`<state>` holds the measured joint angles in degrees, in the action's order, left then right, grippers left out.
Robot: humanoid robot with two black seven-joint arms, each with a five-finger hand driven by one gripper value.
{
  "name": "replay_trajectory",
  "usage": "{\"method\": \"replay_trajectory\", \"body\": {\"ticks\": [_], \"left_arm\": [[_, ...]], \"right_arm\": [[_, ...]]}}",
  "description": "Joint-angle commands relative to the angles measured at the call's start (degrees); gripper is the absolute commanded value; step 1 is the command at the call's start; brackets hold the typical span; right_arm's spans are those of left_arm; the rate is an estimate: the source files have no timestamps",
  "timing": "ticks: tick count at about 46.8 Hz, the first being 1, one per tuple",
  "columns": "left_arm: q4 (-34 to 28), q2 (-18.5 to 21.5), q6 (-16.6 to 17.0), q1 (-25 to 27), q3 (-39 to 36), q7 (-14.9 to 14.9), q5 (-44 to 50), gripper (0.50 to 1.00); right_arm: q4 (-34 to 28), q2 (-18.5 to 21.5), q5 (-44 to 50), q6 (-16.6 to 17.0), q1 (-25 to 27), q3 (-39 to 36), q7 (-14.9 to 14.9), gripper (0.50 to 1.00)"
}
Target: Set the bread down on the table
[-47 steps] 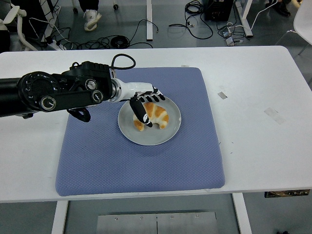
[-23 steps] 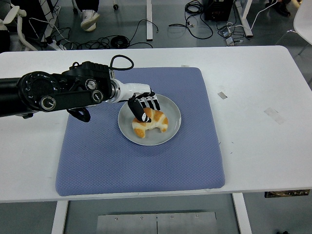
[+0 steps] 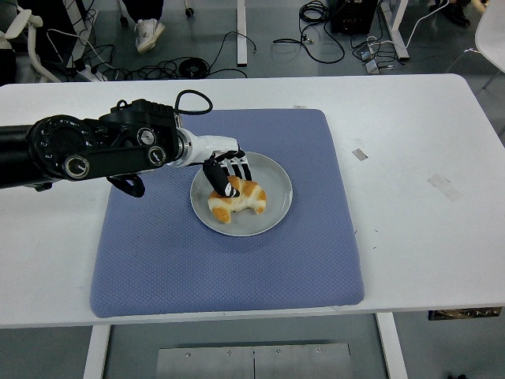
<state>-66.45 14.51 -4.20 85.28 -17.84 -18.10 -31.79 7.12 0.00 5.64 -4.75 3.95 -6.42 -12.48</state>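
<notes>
Reaching in from the left, the left hand [image 3: 225, 171] curls its fingers over the bread [image 3: 236, 199], gripping its upper left end; bread lies on the plate [image 3: 276, 178] atop the mat [image 3: 158, 253].

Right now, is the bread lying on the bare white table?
No, the bread lies on the grey plate, under the left hand.
</notes>
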Motion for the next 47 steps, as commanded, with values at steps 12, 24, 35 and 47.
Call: {"method": "replay_trajectory", "body": {"ticks": [12,24,35,47], "left_arm": [[0.1,0.8,-0.8,1.5,0.4,-0.4,0.2,0.5],[1.1,2.6,-1.2,1.7,3.0,-1.0,0.0,0.5],[4.4,5.6,-1.7,1.6,4.7,-2.1,-0.2,0.5],[7.5,7.6,-4.1,0.6,6.1,-1.2,-2.0,0.5]], "right_arm": [[0.0,0.0,0.0,0.0,0.0,0.0,0.0,1.0],[0.0,0.0,0.0,0.0,0.0,0.0,0.0,1.0],[0.0,0.0,0.0,0.0,0.0,0.0,0.0,1.0],[0.0,0.0,0.0,0.0,0.0,0.0,0.0,1.0]]}}
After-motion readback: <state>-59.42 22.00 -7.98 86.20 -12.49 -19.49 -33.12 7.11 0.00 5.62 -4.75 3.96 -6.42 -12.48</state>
